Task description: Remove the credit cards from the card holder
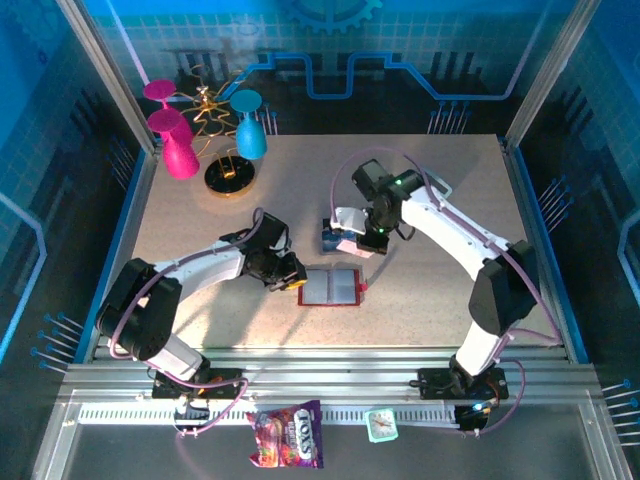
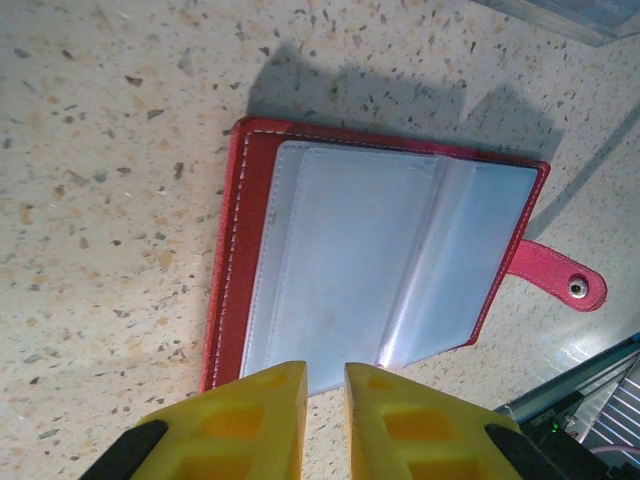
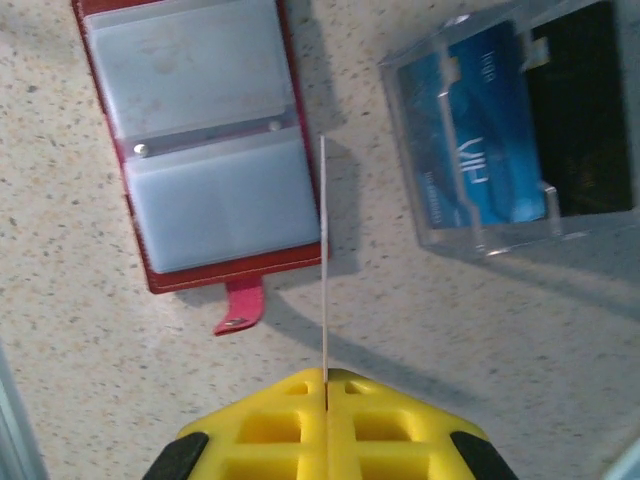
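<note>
The right tool (image 3: 325,378) is pinching a thin credit card (image 3: 323,260) edge-on above the surface (image 1: 450,200), between the clear box (image 3: 510,130) and the open card holder (image 3: 200,140). The holder is lying near the surface's centre, a little toward the near edge. The left tool (image 2: 325,385), narrowly parted, is sitting at the holder's edge.

Robot lab test cell. Left arm (image 1: 190,270) & right arm (image 1: 460,235) are bolted to alu rails (image 1: 330,385) at the near edge of a speckled tabletop (image 1: 440,200), w/ purple cables along both. Alu frame posts (image 1: 110,75) box it in. Blue printed backdrop (image 1: 330,12) w/ gear + circuit-trace graphics. Mixed props, demo-rig style: pink goblets (image 1: 180,150), teal goblet (image 1: 248,125), candy bag (image 1: 287,434), small clock (image 1: 381,425).
</note>
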You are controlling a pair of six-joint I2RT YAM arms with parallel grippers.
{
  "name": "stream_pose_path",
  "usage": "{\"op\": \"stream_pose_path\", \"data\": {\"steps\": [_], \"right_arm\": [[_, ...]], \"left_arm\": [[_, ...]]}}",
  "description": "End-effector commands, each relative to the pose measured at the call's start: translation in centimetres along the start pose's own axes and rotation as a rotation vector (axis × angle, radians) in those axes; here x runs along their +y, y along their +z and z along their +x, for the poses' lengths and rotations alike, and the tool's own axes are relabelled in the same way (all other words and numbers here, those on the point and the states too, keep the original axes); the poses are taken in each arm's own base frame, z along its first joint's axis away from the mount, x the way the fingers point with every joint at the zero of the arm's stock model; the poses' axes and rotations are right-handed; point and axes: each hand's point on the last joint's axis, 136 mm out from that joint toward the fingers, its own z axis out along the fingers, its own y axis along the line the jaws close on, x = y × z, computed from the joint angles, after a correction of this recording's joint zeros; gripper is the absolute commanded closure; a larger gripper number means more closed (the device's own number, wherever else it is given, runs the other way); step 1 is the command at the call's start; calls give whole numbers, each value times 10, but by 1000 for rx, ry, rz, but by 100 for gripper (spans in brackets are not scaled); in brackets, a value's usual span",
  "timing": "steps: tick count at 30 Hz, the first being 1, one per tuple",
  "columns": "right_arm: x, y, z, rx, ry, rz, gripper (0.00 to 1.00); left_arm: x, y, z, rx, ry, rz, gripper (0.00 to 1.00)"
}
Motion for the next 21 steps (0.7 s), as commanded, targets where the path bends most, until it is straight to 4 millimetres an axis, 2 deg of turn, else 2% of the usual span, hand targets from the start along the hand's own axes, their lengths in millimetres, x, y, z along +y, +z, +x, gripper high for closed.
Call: {"op": "stream_pose_path", "data": {"steps": [1, 15, 21], "right_arm": [[-12, -5, 0, 59, -79, -9, 100], [-92, -6, -30, 118, -155, 42, 100], [-114, 2, -43, 107, -197, 68, 100]], "left_arm": [[13, -5, 5, -2, -6, -29, 81], [24, -13, 8, -22, -40, -34, 81], [26, -16, 10, -23, -47, -42, 81]]}}
